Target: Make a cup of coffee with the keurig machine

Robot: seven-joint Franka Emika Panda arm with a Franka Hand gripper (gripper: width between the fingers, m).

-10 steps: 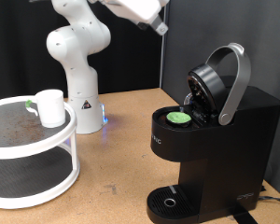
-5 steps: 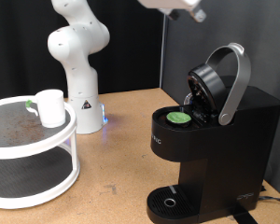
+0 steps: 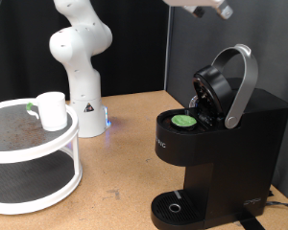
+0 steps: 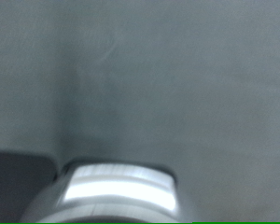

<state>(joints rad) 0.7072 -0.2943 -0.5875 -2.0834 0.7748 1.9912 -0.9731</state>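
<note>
My gripper (image 3: 204, 6) sits at the top edge of the exterior view, above the boxy matte-black keurig machine (image 3: 221, 144) and apart from it. Only the lower part of my hand shows there, so I cannot tell whether my fingers are spread or closed. Nothing is visible between them. My wrist view shows mostly a blurred grey surface, with the shiny silver and dark parts of my gripper's fingers at its bottom edge.

Status of the machine: the lid is raised, with the handle (image 3: 242, 81) tilted up and back. A small dark pod with a green top (image 3: 185, 122) is seated in the open brew chamber. In my judgement pod loading is complete and the lid is not yet closed.

Status of the cup: the small plain white cylindrical mug (image 3: 53, 109) stands upright on the upper tier of a round white two-tier shelf (image 3: 50, 153) at the exterior view's left, well apart from the machine. The round drip tray (image 3: 173, 206) carries no mug, so cup placement and brewing remain outstanding.
</note>
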